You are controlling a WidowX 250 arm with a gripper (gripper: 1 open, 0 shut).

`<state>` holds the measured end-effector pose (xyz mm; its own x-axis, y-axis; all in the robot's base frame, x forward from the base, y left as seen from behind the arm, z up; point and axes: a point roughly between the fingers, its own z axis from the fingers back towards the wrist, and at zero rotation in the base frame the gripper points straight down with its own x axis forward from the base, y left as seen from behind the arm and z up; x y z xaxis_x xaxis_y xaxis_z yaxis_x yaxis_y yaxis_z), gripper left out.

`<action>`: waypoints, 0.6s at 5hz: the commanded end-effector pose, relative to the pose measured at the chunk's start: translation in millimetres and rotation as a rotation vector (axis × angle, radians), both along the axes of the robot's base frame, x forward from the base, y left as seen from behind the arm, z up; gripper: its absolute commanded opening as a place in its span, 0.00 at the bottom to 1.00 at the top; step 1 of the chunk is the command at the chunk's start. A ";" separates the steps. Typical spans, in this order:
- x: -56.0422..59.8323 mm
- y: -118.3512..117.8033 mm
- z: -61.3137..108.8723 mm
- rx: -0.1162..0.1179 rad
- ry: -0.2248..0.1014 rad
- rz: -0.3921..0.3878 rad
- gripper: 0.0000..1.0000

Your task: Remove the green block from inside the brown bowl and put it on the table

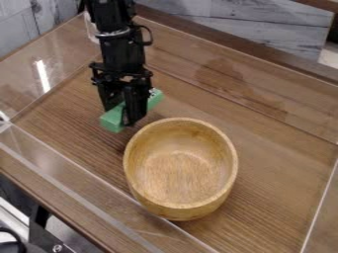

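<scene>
While the hand grips the green block, its fingers hide the block's middle.

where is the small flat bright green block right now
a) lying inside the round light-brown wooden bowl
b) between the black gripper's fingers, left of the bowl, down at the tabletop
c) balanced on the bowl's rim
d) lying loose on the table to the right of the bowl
b: the small flat bright green block sits clamped in the black gripper low over the brown wood-grain table, and the round light-brown wooden bowl is empty.
</scene>
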<state>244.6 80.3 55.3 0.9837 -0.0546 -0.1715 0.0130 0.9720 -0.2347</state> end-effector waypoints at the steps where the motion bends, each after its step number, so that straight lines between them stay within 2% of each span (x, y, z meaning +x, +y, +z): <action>1: 7.8 8.9 11.2 0.018 -0.039 0.007 0.00; 3: 5.2 13.6 10.7 0.012 -0.026 0.011 0.00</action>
<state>240.9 87.9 53.8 0.9798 -0.0491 -0.1938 0.0003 0.9696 -0.2446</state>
